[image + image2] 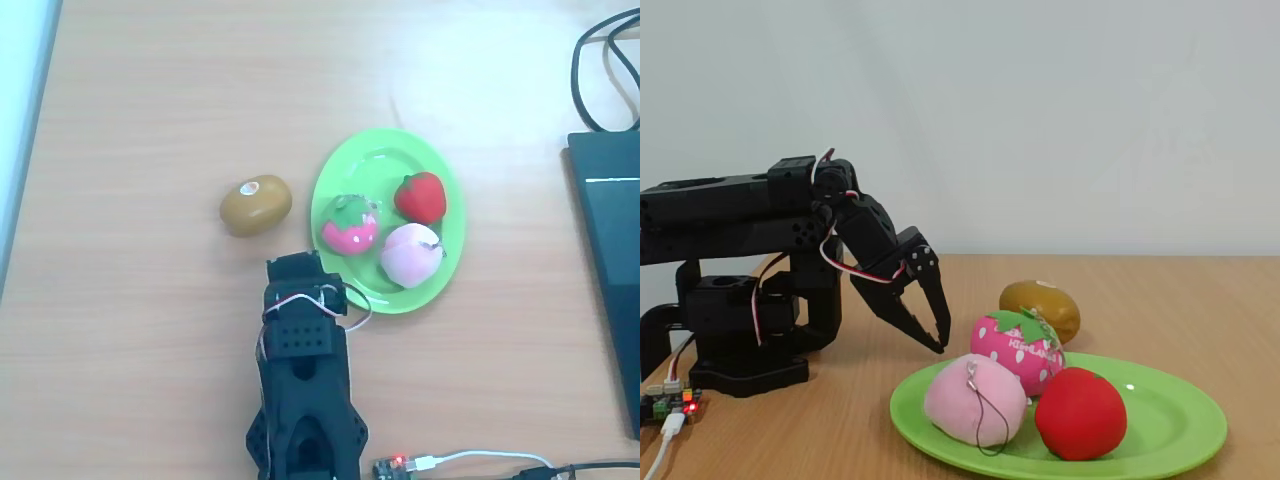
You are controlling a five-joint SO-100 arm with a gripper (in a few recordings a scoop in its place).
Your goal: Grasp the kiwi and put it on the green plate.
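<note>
The olive-brown kiwi (pixel 256 205) (pixel 1042 306) lies on the wooden table, just left of the green plate (pixel 360 165) (pixel 1180 425) in the overhead view, with its pale spot facing up. My black gripper (pixel 293 267) (pixel 939 343) hangs low over the table in front of the kiwi, a short way from it and close to the plate's near rim. Its fingers point downward with the tips together and nothing between them. In the overhead view the wrist hides the fingertips.
On the plate lie a pink-and-green strawberry (pixel 349 224), a red fruit (pixel 420 196) and a pale pink peach (pixel 411 254). A black device (pixel 610 250) and cables (pixel 600 60) sit at the right edge. A small board with a red light (pixel 395 465) lies by the arm's base.
</note>
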